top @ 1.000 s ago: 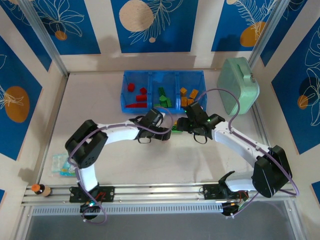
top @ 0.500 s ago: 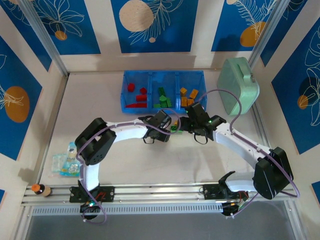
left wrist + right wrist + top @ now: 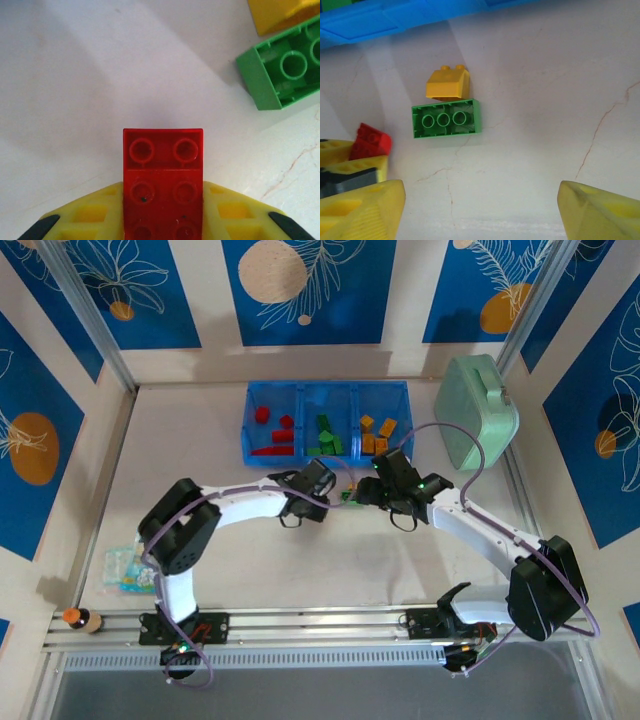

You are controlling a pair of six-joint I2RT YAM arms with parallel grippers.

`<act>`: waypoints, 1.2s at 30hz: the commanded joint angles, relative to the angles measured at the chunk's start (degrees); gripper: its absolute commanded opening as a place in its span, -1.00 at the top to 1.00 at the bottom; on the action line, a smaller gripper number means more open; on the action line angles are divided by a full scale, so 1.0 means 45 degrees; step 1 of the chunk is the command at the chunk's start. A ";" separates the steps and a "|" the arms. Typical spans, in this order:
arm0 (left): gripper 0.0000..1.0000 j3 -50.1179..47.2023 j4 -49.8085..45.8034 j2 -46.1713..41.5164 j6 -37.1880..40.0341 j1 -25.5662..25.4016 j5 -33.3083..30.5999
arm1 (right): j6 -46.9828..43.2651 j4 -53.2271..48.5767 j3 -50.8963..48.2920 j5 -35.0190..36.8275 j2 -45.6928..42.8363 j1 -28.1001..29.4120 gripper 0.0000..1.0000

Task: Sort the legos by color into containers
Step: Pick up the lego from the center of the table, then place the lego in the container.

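Left jaws tight on red lego [image 3: 163,170]

The red brick [image 3: 163,170] runs off the bottom edge between the fingers of the left gripper [image 3: 162,217], the green brick [image 3: 282,70] and yellow brick [image 3: 280,12] ahead to its right are clipped at the frame's edge, and the blue tray [image 3: 380,22] beyond the right gripper [image 3: 480,210] is cut off at the top.

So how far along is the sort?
Done so far: sorted bricks sit by colour in the three compartments of the blue tray. In hand: left claw grips a red brick. Left: a green brick and a yellow brick on the table by the open right claw.
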 commanded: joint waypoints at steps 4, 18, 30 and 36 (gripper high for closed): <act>0.53 0.0234 -0.0009 -0.2108 0.0474 0.2356 0.0101 | 0.0207 0.0104 -0.0271 -0.0540 0.0053 -0.0060 -0.61; 0.41 0.4406 -0.0970 0.0906 0.1321 0.4992 0.0521 | -0.0064 -0.0931 0.0748 -0.1410 0.1970 -0.0232 -0.72; -0.41 0.3285 -0.0286 -0.1080 0.1171 0.5178 0.1094 | -0.0430 -0.1035 0.1941 -0.1724 0.3311 -0.0306 -0.73; -0.43 0.0260 0.1096 -0.3901 0.0763 0.4626 0.1234 | -0.0851 -0.1389 0.3353 -0.1526 0.4776 -0.0287 -0.73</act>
